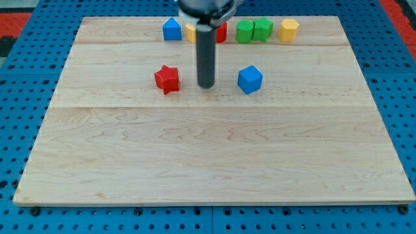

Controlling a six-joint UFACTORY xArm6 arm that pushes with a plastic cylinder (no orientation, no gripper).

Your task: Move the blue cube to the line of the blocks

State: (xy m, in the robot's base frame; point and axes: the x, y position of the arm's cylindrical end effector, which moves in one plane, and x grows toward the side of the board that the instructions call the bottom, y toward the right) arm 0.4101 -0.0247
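So far the task looks undone, as I judge it: the small blue plastic cube (249, 79) sits alone on the pale wooden board (208, 156), well short of the row of blocks along the board's top edge. That row runs from a blue house-shaped block (171, 29) nearest the top-left corner, through a yellow block (190, 32) and a red block (222, 32), both half hidden behind the rod, then two green blocks (245, 30) (262, 28) touching each other, to a yellow hexagonal block (289, 29) toward the top-right corner. What remains is to push the cube up toward the top edge until it joins that row.

My tip (206, 86) rests on the board between a red star-shaped block (167, 78) and the blue cube, touching neither; the cube lies just to the tip's right, at about the same distance from the top edge. The arm carries no jaws, only the dark rod, so nothing is grasped. To drive the cube upward, the tip would probably have to come round below it first.
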